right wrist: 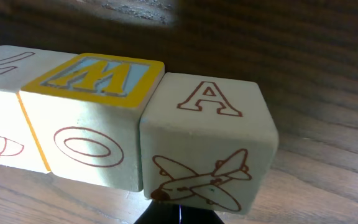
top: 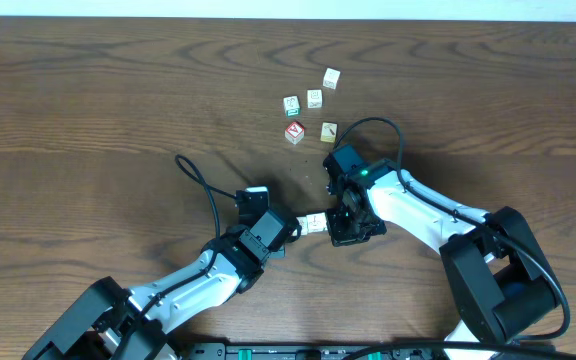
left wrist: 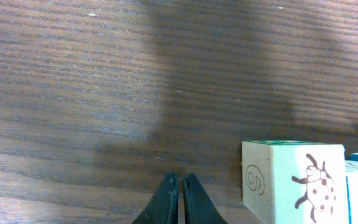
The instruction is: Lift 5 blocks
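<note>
Left end effector [left wrist: 180, 182] closed; right end effector [right wrist: 179, 214] closed too. Row of blocks [top: 313, 224] between both tips, at middle of counter [top: 118, 100]. Five loose blocks [top: 314, 98] close together, toward far edge.

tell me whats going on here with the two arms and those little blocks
Both arms meet over the table with a short row of blocks between them. The left gripper and right gripper both have their jaws shut, so they seem to be beside the row rather than pinching one block. Whether the row is off the table cannot be told. A loose cluster of other blocks sits farther back, untouched.
</note>
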`<state>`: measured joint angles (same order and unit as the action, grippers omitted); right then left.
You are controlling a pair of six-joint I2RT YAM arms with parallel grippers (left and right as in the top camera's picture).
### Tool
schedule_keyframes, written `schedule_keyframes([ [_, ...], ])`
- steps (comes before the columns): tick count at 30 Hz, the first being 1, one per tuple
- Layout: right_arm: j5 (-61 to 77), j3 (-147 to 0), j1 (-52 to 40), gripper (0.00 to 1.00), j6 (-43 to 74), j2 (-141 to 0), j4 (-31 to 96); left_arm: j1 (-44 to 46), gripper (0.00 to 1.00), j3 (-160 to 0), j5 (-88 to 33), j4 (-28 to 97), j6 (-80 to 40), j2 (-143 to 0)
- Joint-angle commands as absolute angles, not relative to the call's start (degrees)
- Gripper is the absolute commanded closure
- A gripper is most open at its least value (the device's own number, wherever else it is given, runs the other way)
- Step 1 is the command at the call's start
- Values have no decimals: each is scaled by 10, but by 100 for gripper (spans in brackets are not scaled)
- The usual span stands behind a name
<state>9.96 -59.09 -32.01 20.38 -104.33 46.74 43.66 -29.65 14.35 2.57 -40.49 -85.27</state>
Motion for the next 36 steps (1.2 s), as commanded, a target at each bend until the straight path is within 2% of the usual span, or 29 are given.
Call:
schedule_keyframes([
  [1, 62, -587, -323, 99, 204, -1052, 456, 434, 92, -280, 147, 43, -410, -868],
  [12, 60, -587, -323, 99, 201, -1052, 463, 434, 92, -280, 147, 43, -410, -868],
  [23, 43, -587, -316, 99, 204, -1052, 562, 434, 93, -280, 147, 48, -410, -868],
  [28, -37, -587, -294, 99, 227, -1052, 548, 434, 93, -280, 146, 62, -410, -868],
  [36, -58, -587, -243, 99, 205, -1052, 514, 434, 92, -280, 142, 65, -410, -868],
])
